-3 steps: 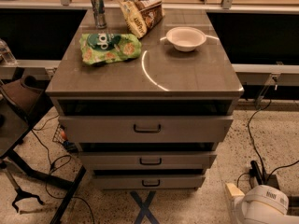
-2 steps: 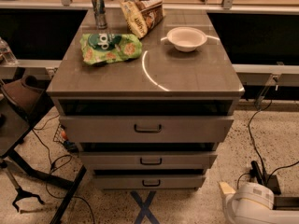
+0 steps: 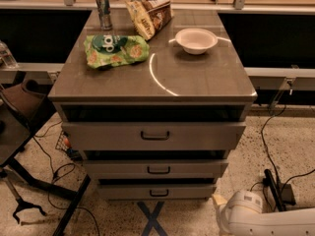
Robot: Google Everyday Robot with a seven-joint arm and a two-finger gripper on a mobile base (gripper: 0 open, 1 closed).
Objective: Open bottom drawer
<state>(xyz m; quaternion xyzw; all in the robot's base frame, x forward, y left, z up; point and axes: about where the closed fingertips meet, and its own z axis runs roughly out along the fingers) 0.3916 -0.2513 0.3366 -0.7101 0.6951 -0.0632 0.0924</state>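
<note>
The grey cabinet holds three drawers stacked one above the other. The bottom drawer [image 3: 158, 191] is the slimmest front, low near the floor, with a small dark bar handle [image 3: 158, 193]. It sits set back under the middle drawer [image 3: 156, 169] and the top drawer [image 3: 153, 135]. My white arm enters low at the bottom right, held above the floor. The gripper [image 3: 220, 204] is at its left end, just right of the bottom drawer's right corner and not touching the handle.
The cabinet top [image 3: 197, 82] carries a green snack bag [image 3: 115, 49], a can [image 3: 103, 10], a brown bag [image 3: 150, 14] and a white bowl [image 3: 196, 40]. Blue tape X [image 3: 151, 217] marks the floor in front. Cables [image 3: 275, 181] lie right, a black stand [image 3: 29, 181] left.
My arm has moved left and down above the floor from the bottom right corner toward the cabinet's lower right side. The drawers have not moved.
</note>
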